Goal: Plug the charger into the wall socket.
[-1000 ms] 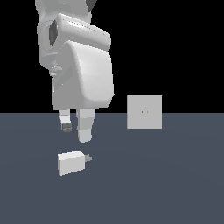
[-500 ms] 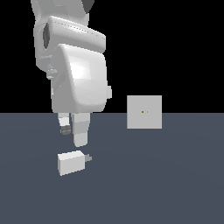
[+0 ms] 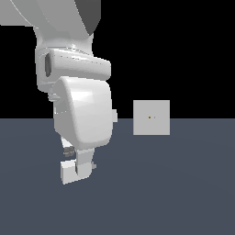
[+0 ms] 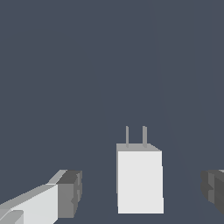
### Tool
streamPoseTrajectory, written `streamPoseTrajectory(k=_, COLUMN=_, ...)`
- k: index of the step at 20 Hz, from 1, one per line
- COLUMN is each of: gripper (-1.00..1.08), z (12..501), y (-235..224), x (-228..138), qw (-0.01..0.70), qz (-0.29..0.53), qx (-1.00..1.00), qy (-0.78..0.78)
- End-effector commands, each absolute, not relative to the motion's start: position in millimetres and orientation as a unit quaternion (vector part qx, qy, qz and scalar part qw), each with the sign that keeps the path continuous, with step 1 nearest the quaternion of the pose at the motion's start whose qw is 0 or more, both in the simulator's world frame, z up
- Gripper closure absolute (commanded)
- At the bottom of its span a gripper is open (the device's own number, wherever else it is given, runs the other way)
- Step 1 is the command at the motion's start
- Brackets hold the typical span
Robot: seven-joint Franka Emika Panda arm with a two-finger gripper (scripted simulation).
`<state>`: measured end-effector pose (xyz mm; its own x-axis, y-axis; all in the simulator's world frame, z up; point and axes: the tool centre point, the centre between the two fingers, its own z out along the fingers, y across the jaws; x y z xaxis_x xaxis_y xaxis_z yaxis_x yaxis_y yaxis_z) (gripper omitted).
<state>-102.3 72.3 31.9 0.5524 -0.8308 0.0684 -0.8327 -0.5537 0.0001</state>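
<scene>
Charger (image 4: 140, 181) body, which we judge light, rigid and smooth-sided, is best pinched across its two flat flanks, well behind the prongs (thin and bendable). It lies on the floor between the spread jaws of the gripper (image 4: 142, 192), touching neither pad, and about midway between them. The wall socket (image 3: 151, 117) stands well beyond the fingertips.

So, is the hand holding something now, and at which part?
Nothing is held. In the wrist view the hand is open, its fingers standing on either side of the charger with gaps, not touching it.
</scene>
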Motion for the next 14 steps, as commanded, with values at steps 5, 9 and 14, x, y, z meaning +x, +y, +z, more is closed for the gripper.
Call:
streamPoseTrajectory(k=5, gripper=-0.92, z=12.8, y=72.5, x=-102.1, qw=0.016, qz=0.030, qx=0.881, qy=-0.473)
streamPoseTrajectory(k=9, gripper=1.08, z=11.8, y=72.6, x=-102.0, qw=0.016, qz=0.030, qx=0.881, qy=-0.473)
streamPoseTrajectory(k=14, gripper=1.08, z=11.8, y=72.6, x=-102.0, qw=0.016, qz=0.030, qx=0.881, qy=-0.473)
